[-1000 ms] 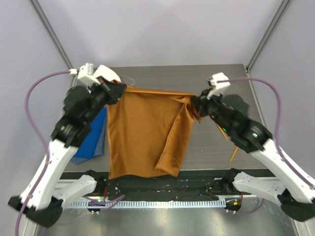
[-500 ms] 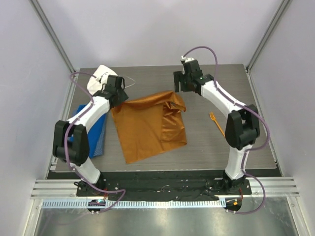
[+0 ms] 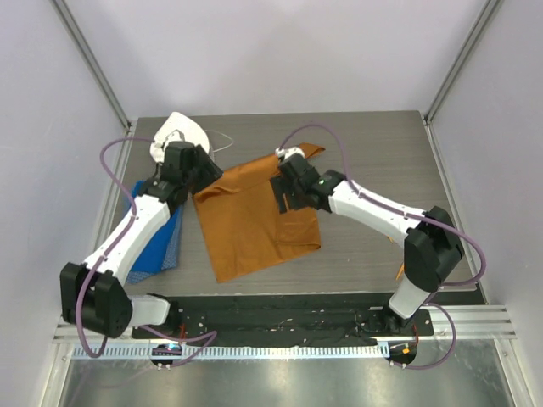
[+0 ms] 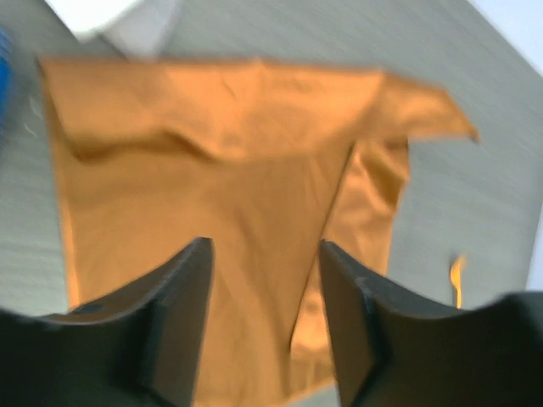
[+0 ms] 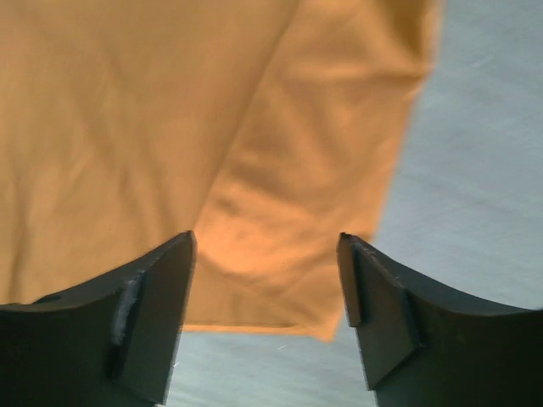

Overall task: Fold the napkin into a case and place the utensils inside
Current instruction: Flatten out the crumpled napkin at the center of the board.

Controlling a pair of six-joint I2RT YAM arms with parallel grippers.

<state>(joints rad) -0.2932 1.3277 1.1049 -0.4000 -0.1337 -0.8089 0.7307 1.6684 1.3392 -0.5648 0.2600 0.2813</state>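
2 robot arms hover, jaws wide and empty, over a thin rust-orange cloth napkin (image 3: 250,225) on a grey table (image 3: 382,144).

Top view: the napkin lies mid-table, its 3 o'clock side doubled over. The left gripper (image 3: 202,170) is at its 10 o'clock corner and the right gripper (image 3: 285,192) is above its 1 o'clock part. A blue towel (image 3: 161,242) lies at 9 o'clock. Left wrist view, blurred: spread fingers (image 4: 174,322) hold nothing; a small orange plastic utensil (image 4: 456,278) lies at 4 o'clock. Right wrist view: parted fingers (image 5: 144,314) hang over the flap's edge. The cloth looks light, limp and probably slippery, so pinch the corners, catching both layers.
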